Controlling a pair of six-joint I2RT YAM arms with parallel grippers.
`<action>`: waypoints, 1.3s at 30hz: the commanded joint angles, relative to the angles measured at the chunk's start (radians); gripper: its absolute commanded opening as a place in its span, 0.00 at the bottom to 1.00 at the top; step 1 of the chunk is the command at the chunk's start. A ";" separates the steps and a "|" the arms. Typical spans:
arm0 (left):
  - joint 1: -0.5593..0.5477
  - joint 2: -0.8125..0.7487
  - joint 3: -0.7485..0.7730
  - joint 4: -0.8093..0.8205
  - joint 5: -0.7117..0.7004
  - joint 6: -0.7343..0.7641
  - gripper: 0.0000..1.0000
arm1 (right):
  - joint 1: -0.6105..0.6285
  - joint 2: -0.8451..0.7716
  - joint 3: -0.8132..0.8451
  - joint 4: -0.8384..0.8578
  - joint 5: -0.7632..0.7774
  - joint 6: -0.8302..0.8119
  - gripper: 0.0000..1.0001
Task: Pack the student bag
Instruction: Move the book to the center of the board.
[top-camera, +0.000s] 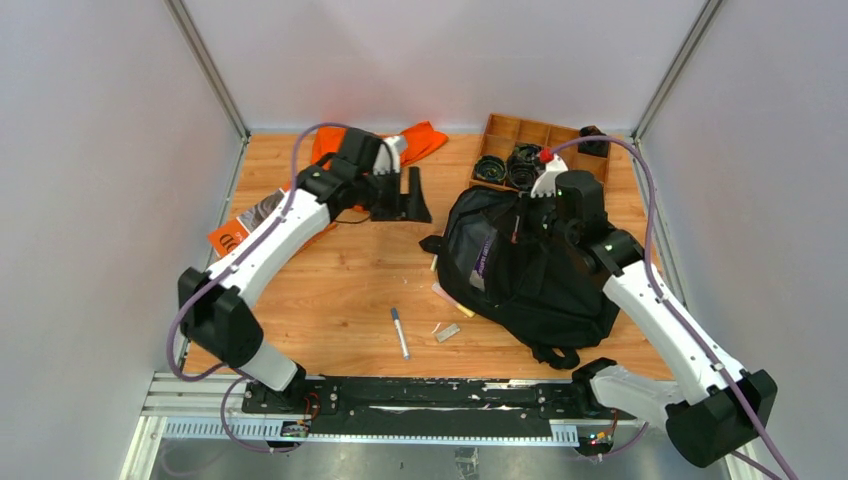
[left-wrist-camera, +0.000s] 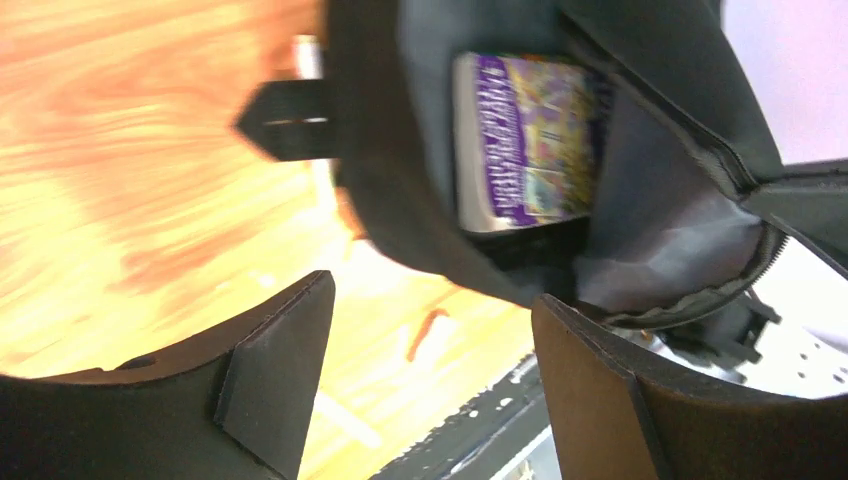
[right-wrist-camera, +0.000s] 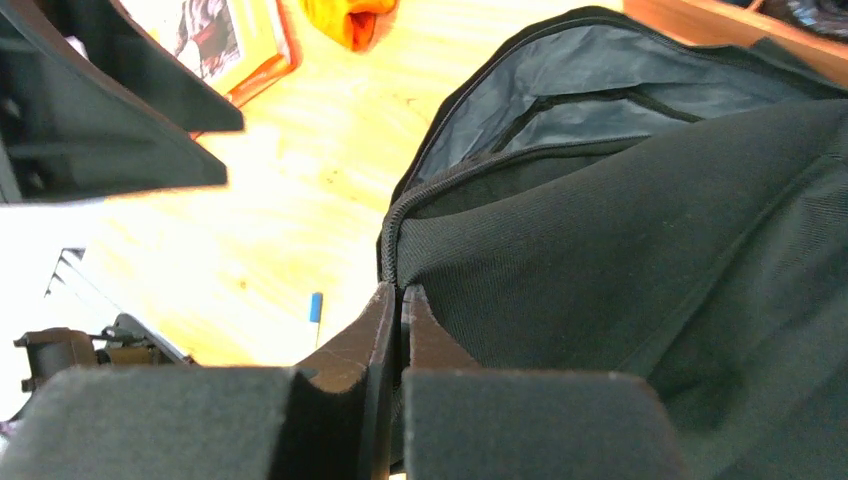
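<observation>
Black student bag (top-camera: 530, 280) being held open.
Right tool (right-wrist-camera: 398, 295) clenching its rim; released left tool (left-wrist-camera: 432, 295) likely needing six-o'clock pen (top-camera: 400, 332).

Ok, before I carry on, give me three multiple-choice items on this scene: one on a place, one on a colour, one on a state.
1. Where is the pen relative to the student bag?
A) inside it
B) on the table, left of it
C) on top of it

2. What colour is the cloth at the table's far edge?
A) green
B) orange
C) blue

3. What is the right end effector doing?
A) hanging open
B) gripping the pen
C) shut on the student bag's zipper edge

Answers:
1 B, the pen lies on bare wood apart from the student bag.
2 B, it shows bright orange in the top view.
3 C, the right wrist view shows it closed on the zipper rim.
</observation>
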 joint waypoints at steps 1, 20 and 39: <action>0.124 -0.119 -0.071 -0.073 -0.168 0.043 0.78 | -0.009 0.054 -0.032 0.083 -0.119 -0.022 0.00; 0.338 0.333 0.241 -0.179 -0.973 -0.049 0.88 | -0.005 0.088 0.003 -0.033 -0.126 -0.140 0.72; 0.388 0.657 0.409 -0.260 -1.074 -0.144 0.71 | -0.005 0.069 -0.013 -0.060 -0.147 -0.161 0.69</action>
